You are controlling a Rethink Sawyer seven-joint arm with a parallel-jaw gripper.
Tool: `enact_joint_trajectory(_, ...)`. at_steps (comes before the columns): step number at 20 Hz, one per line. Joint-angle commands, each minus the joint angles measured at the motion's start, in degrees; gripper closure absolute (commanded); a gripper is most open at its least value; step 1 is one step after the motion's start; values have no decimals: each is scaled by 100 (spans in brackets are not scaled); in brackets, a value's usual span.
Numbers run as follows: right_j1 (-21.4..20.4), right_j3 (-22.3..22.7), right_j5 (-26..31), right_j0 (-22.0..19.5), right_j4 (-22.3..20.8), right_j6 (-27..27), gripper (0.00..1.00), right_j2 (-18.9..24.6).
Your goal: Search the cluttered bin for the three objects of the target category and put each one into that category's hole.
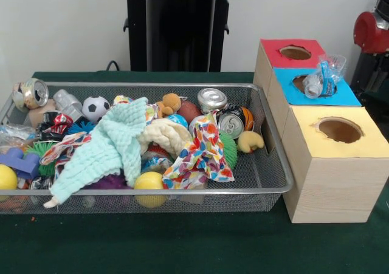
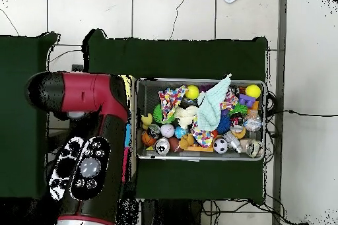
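Fingers of the gripper show in neither view, so I cannot tell whether they are released or clenched. From the front, only a red part of the arm (image 1: 371,31) stands at the right edge. A crushed plastic bottle (image 1: 322,79) lies on the blue-topped box (image 1: 343,96), partly covering its hole, between the red-topped box (image 1: 273,56) and the yellow-topped box (image 1: 371,145). The wire bin (image 1: 267,189) holds drink cans (image 1: 231,124), a small soccer ball (image 1: 95,107), a mint knitted cloth (image 1: 115,146) and a yellow ball (image 1: 149,181). From overhead, the arm hides the boxes left of the bin, and the mint cloth lies across the heap.
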Motion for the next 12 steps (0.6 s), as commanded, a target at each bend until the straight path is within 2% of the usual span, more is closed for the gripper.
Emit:
enact_joint_trajectory(1, 249, 438, -90, -211, -127, 1308, 100, 249)
enact_joint_trajectory(8, 196, 460, 593, -146, -241, 1387, 100, 58)
enact_joint_trajectory(12, 184, 480, 653, -150, -307, 1302, 100, 16)
